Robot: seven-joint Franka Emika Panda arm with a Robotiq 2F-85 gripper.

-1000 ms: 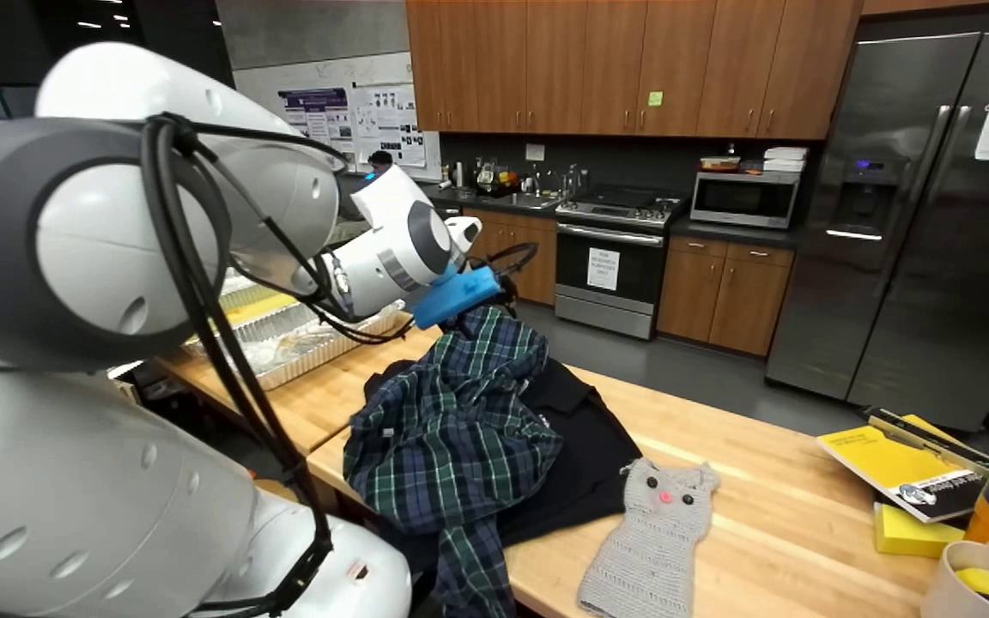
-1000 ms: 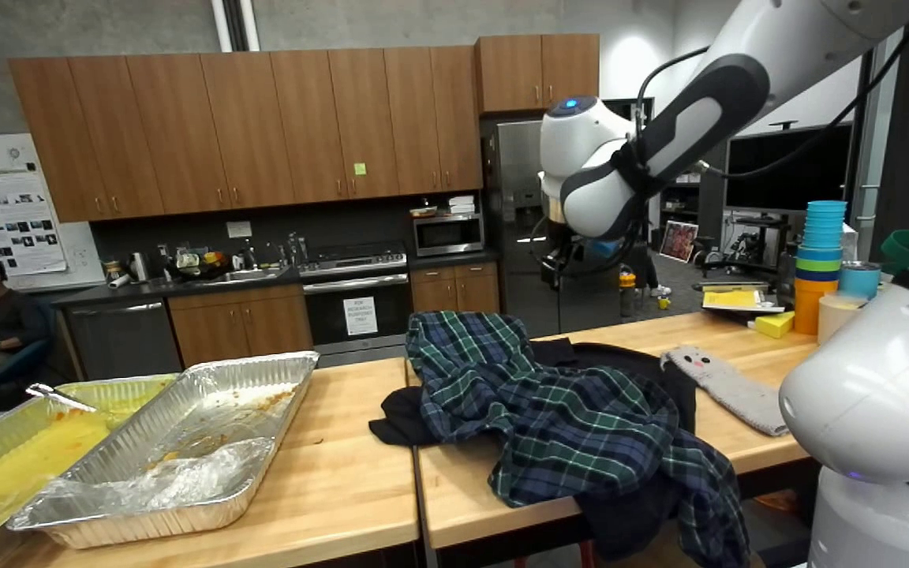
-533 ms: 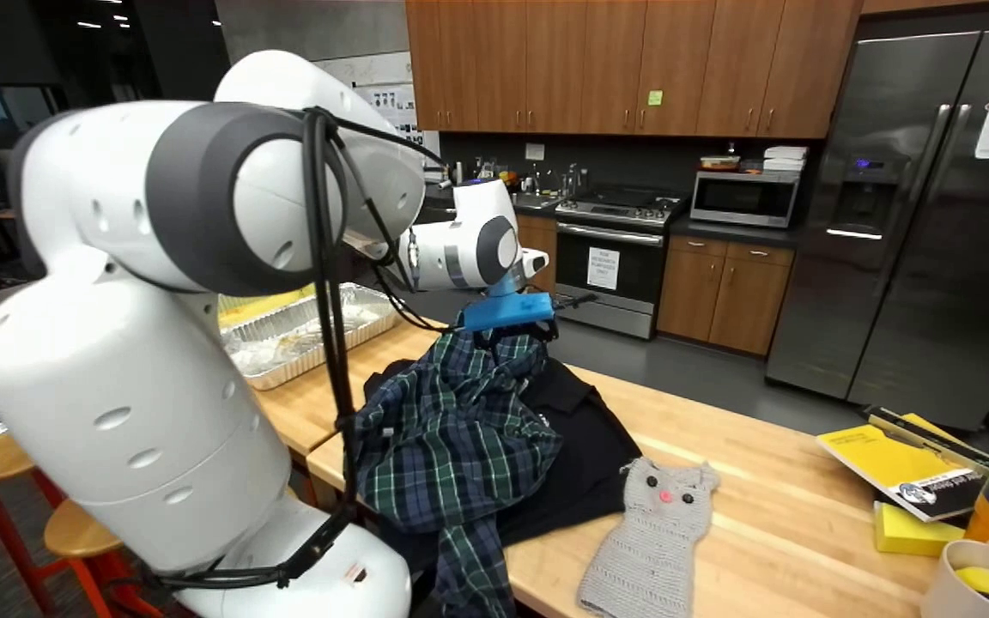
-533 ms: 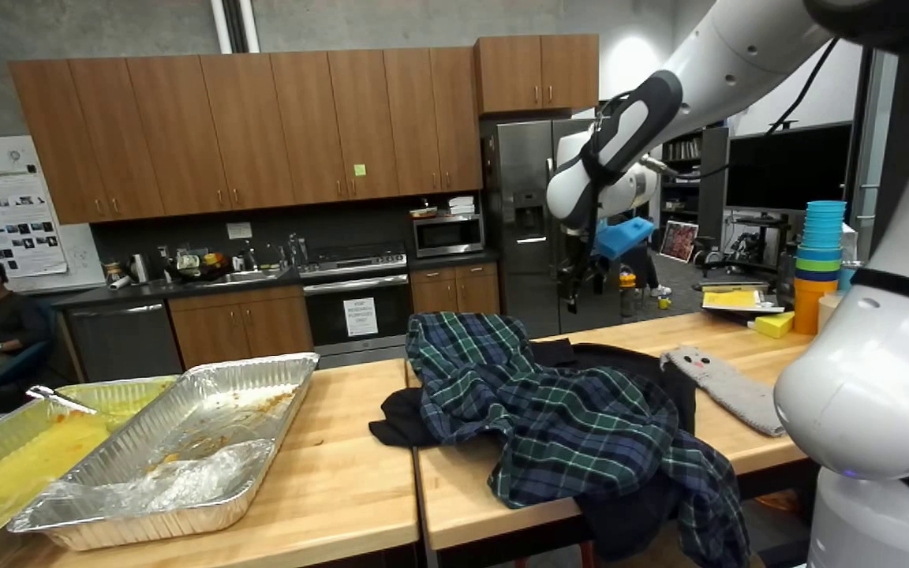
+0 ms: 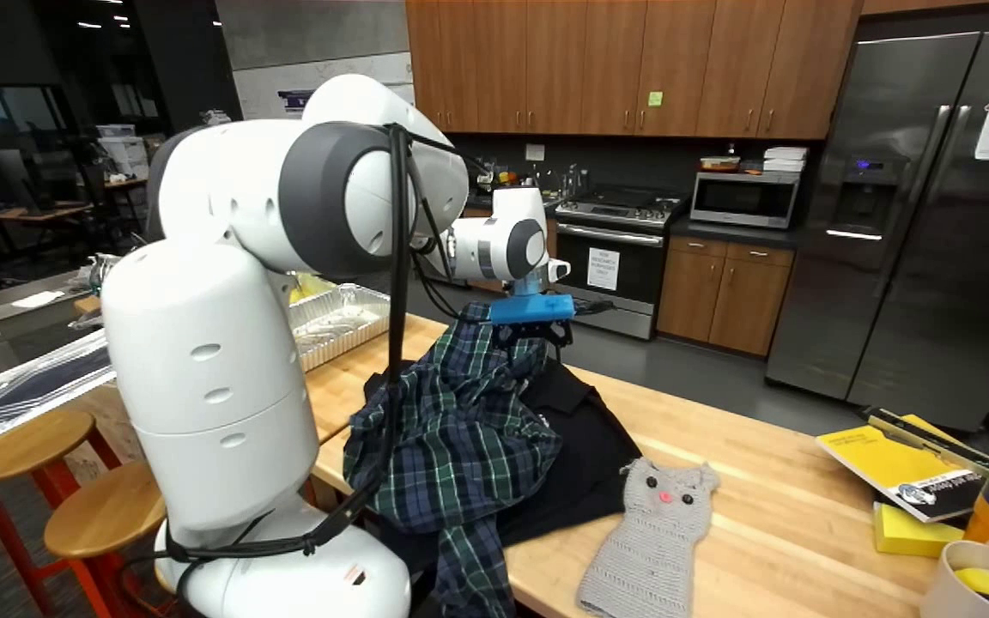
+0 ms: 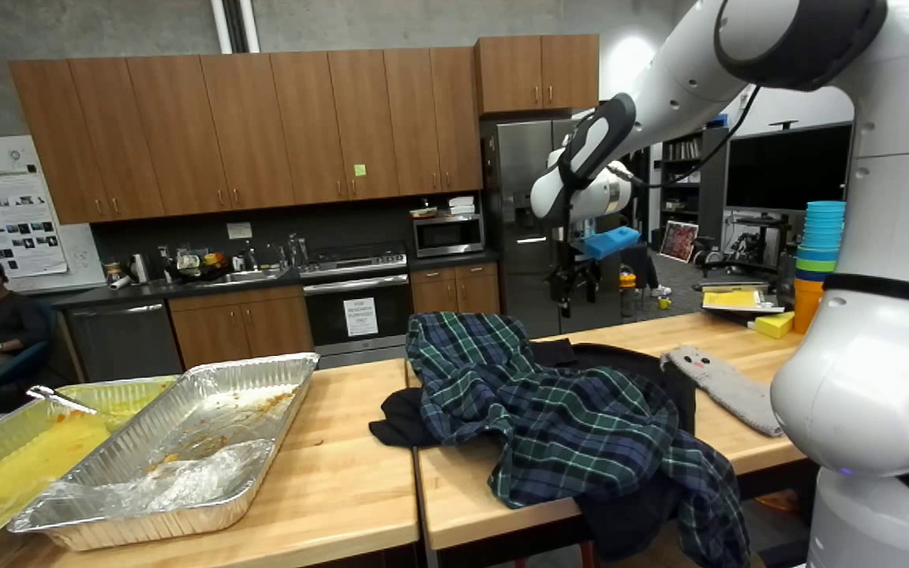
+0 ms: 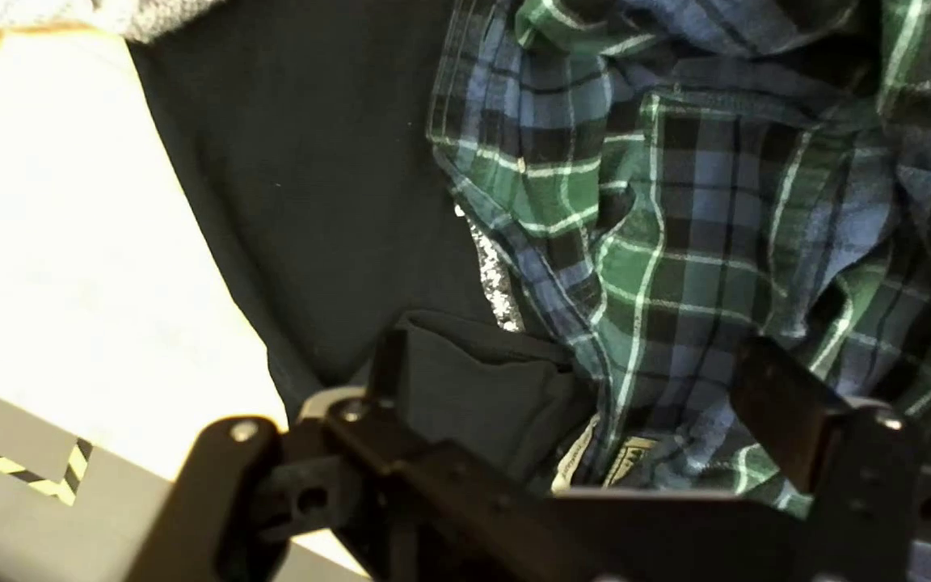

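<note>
Jaws spread wide, your gripper (image 7: pixel 583 372) hung above a plaid shirt (image 7: pixel 700 242) and a black garment (image 7: pixel 328 186) on a wooden table (image 5: pixel 769 481).
In the wrist view, your gripper's fingers (image 7: pixel 785 412) stood far apart, one in front of the black garment and the other in front of the plaid shirt. In both exterior views, the blue-and-green shirt lay crumpled on top of the black garment, lower than your gripper, with part of it drooping past the table's edge. A gray knitted animal-faced piece (image 5: pixel 653 541) lay just beside the black garment. In an exterior view, foil trays (image 6: pixel 178 517) rested on the adjoining tabletop (image 6: pixel 344 473), while a stack of colored cups (image 6: pixel 821 237) stood near a yellow-covered book (image 6: pixel 731 300) toward the end away from the trays.
</note>
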